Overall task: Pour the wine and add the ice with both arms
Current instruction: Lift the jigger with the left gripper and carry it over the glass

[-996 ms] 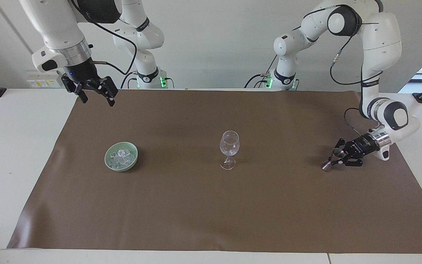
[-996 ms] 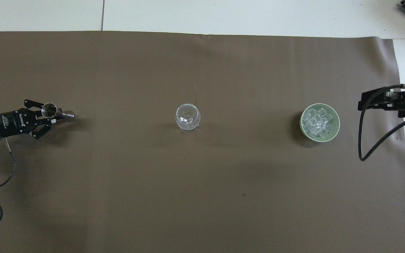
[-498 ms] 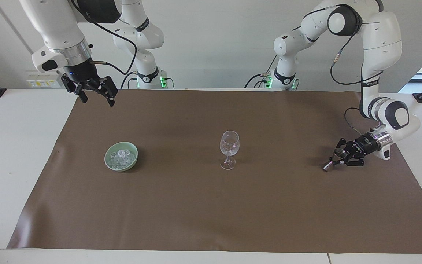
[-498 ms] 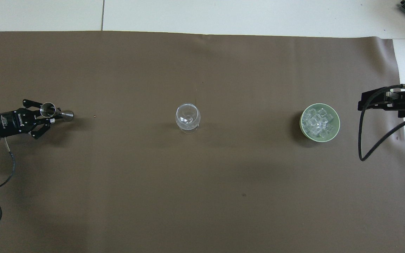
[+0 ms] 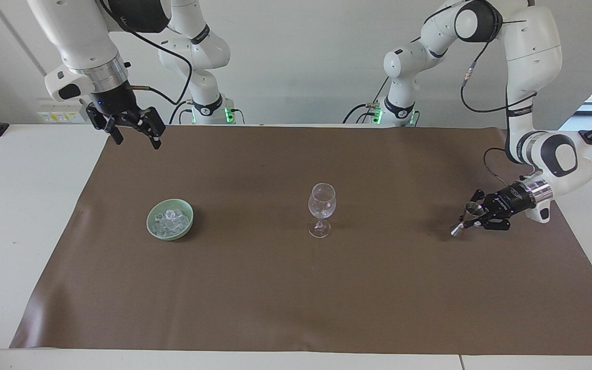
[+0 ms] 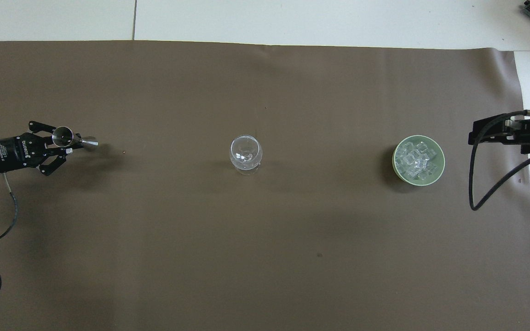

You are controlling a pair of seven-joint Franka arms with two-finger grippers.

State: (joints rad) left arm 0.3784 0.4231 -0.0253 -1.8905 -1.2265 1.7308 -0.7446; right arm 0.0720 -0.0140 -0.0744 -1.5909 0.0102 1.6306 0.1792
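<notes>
**Left gripper lifts jigger off mat, right arm waits**

Since a second ago the left gripper (image 5: 473, 218) has raised the metal jigger (image 5: 466, 219) a little; its lower end was down at the brown mat (image 5: 327, 308) before and now sits slightly higher, tilted, at the left arm's end of the table. Everything else is unchanged. The left gripper's fingers are clamped on the jigger's waist; in the overhead view the left gripper (image 6: 65, 143) lies nearly level, with the jigger (image 6: 74, 140) sticking out toward the glass. Whether the lower cup touches the mat, can't tell.

The wine glass (image 5: 321, 209) stands upright mid-mat, well apart from both grippers; it looks mostly empty.

The ice (image 5: 171, 221) is a pile of clear cubes in the pale green bowl (image 5: 188, 209), on the mat toward the right arm's end, about as far from the robots as the glass. Overhead, the ice (image 6: 414, 160) fills most of the bowl (image 6: 440, 172).

The right gripper (image 5: 130, 128) hangs high over the mat's end by the right arm's base, fingers spread, holding nothing; that arm waits.
</notes>
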